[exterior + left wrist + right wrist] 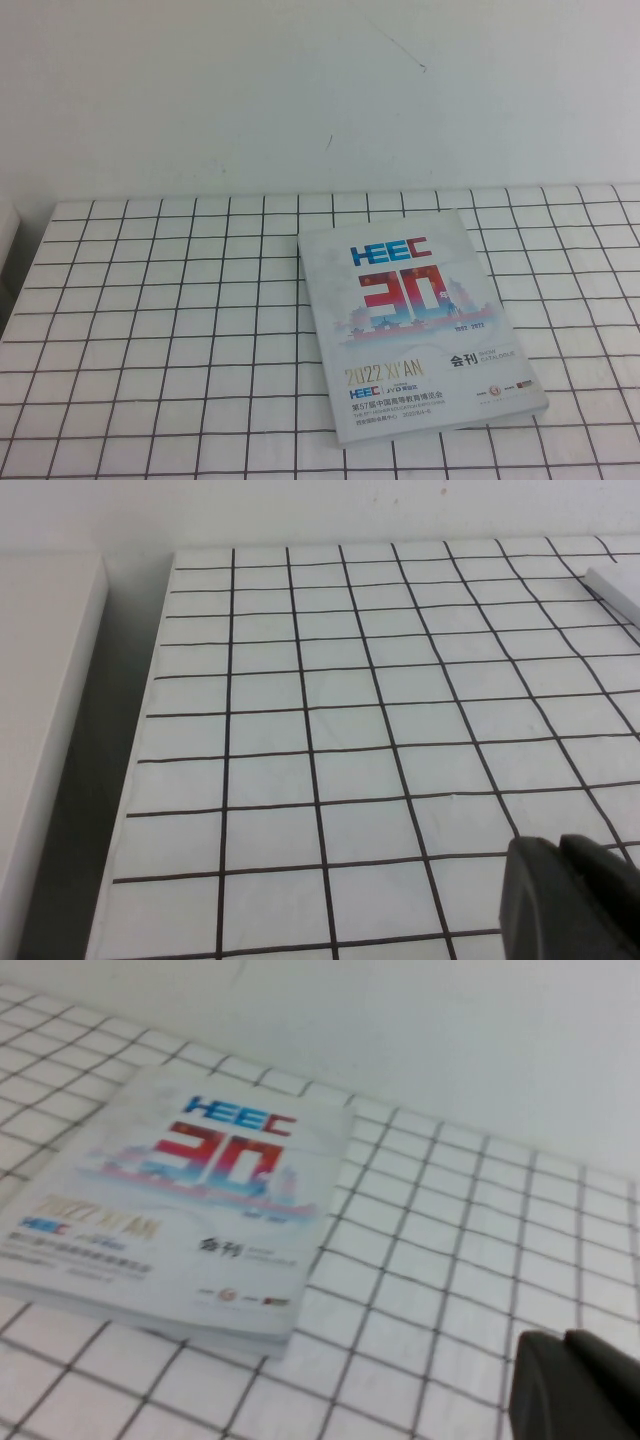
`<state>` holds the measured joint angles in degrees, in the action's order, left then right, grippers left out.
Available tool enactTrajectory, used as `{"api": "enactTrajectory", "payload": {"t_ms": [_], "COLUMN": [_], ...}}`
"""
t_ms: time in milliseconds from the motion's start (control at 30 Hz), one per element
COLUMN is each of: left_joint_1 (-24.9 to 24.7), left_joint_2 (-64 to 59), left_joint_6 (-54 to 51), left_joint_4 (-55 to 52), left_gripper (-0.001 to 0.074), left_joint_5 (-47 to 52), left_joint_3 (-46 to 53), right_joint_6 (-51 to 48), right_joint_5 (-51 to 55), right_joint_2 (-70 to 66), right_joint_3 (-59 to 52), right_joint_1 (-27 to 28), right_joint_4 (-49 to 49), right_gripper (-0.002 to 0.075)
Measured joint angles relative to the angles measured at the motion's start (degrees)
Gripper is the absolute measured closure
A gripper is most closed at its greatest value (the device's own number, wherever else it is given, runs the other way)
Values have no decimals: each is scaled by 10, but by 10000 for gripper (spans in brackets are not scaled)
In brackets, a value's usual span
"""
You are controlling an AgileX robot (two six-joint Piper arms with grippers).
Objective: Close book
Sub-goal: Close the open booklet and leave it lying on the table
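Your left gripper hovered over the bare checked surface, and your right gripper did likewise (spread or pressed together, you could not tell for either). Ahead of the right one, well apart, the book lay closed, cover up, before the white wall.

Pale book — blue-red lettering, black-gridded white table

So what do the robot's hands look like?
Only a little of each shows. The left gripper is a dark grey, matte, rounded block over the gridded table. The right gripper looks the same, dark and blocky, off to one side of the book. No cables or markings show, and the high view shows neither arm.
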<state>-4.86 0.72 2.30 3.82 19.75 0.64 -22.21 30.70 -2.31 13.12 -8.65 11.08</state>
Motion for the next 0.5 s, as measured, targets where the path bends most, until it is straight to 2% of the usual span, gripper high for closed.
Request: {"api": "enactTrajectory", "payload": {"t_ms": [300, 367, 500], "left_joint_1": [0, 0, 0], "left_joint_2": [0, 0, 0], "left_joint_6": [0, 0, 0], "left_joint_4": [0, 0, 0], "left_gripper": [739, 739, 739], "left_joint_5": [0, 0, 0], "left_joint_3": [0, 0, 0], "right_joint_6": [3, 18, 35], "right_joint_5": [-219, -231, -190], "right_joint_2": [30, 30, 30], "right_joint_3": [-131, -144, -147], "right_joint_1": [105, 122, 134], "right_joint_4": [-42, -44, -51], "right_gripper": [729, 729, 729]}}
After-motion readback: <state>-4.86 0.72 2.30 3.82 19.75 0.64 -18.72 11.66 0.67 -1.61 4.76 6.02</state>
